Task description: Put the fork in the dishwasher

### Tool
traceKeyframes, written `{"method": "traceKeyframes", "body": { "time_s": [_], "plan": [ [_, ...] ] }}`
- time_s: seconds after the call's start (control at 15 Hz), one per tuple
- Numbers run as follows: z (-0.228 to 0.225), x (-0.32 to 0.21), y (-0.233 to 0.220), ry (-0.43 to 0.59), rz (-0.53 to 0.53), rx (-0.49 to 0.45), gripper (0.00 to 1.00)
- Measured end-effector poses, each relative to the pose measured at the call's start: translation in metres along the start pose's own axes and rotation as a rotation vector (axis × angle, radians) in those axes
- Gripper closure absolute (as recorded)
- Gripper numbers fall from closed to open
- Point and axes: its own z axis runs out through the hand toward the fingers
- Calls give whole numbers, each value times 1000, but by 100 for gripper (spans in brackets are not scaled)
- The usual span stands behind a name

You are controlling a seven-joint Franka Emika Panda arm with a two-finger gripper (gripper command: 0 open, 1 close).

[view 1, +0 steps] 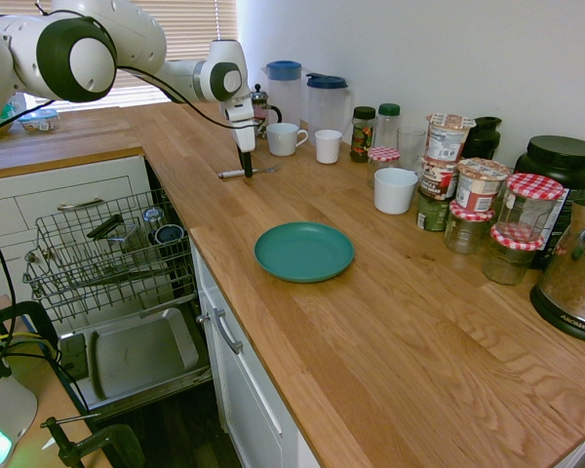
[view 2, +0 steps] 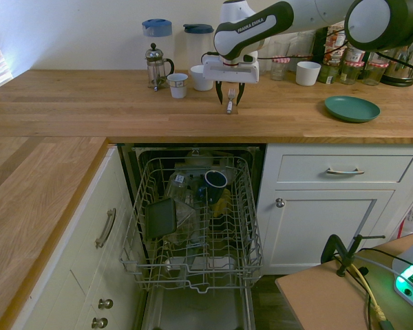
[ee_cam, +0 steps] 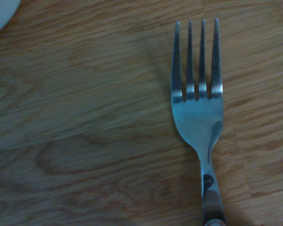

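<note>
While the fork (view 2: 229, 106) lies between the end effector's (view 2: 230, 103) fingers, mugs (view 2: 201, 78) stand behind.

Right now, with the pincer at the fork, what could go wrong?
The pincer stands open around the fork, which lies flat on the counter; its tips might close above so slim a handle and miss. Later, the crowded upper rack, already holding a dark mug, may leave the fork snagging on wires.
</note>
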Motion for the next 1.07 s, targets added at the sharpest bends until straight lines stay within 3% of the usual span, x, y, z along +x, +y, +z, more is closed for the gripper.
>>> {"method": "traceKeyframes", "body": {
  "time_s": [1.07],
  "plan": [
    [-14,23,-5,-12,16,32,100]
  ]
}}
